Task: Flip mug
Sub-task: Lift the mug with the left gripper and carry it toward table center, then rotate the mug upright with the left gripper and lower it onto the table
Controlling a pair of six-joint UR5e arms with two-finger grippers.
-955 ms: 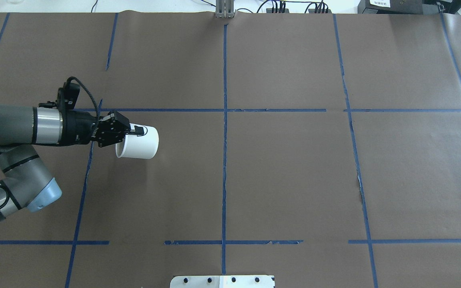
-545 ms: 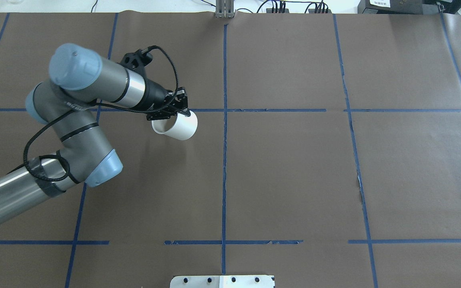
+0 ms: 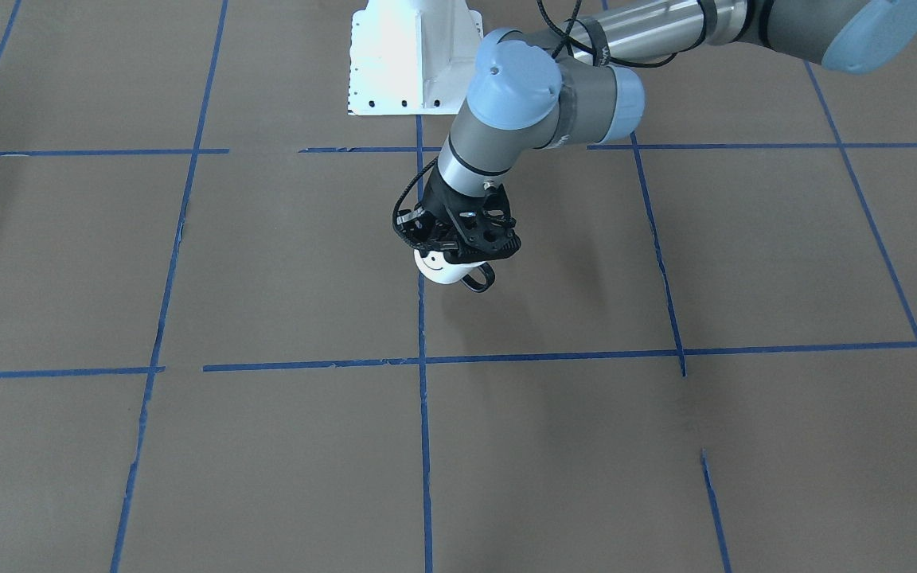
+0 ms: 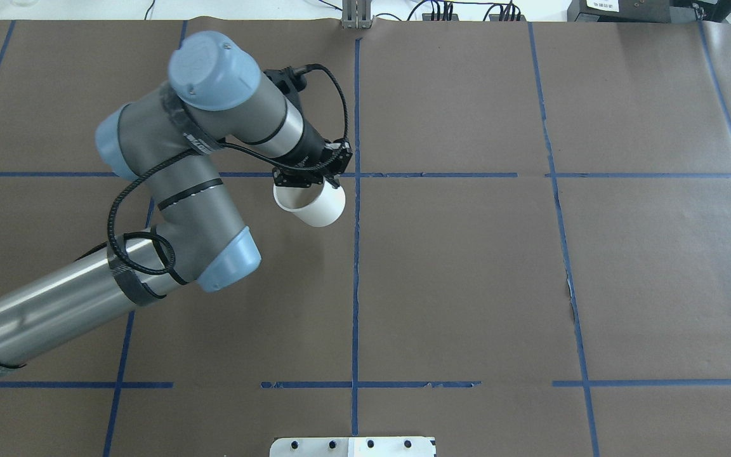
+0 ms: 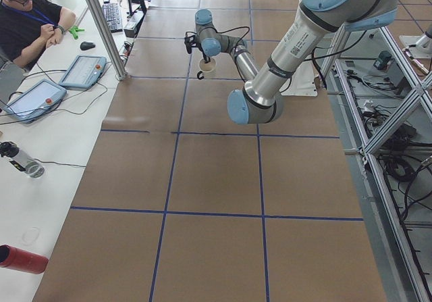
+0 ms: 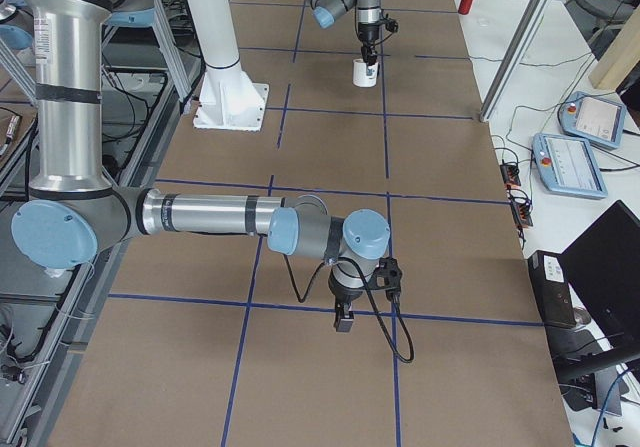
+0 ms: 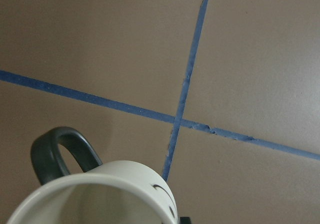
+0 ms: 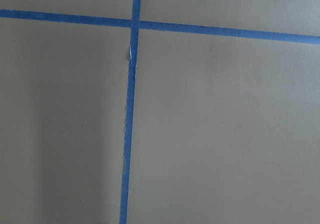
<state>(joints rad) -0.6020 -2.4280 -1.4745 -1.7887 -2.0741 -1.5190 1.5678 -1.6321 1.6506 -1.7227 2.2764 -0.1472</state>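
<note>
Left gripper (image 3: 458, 251) clamps mug (image 3: 438, 270)

Right gripper (image 6: 343, 322) hangs low over the brown table (image 6: 300, 387); open or closed, cannot tell. Farther out, the smiley-faced white mug is held tilted by its rim, black handle (image 3: 478, 280) showing, just beside a blue tape crossing (image 4: 356, 174)

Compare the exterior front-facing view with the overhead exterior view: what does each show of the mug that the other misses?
Only the front-facing view shows the mug's smiley face and black handle. Only the overhead view shows its open mouth, above a plain white wall with no face or handle visible. Both show the left gripper shut on the mug, close to the central blue tape line.
</note>
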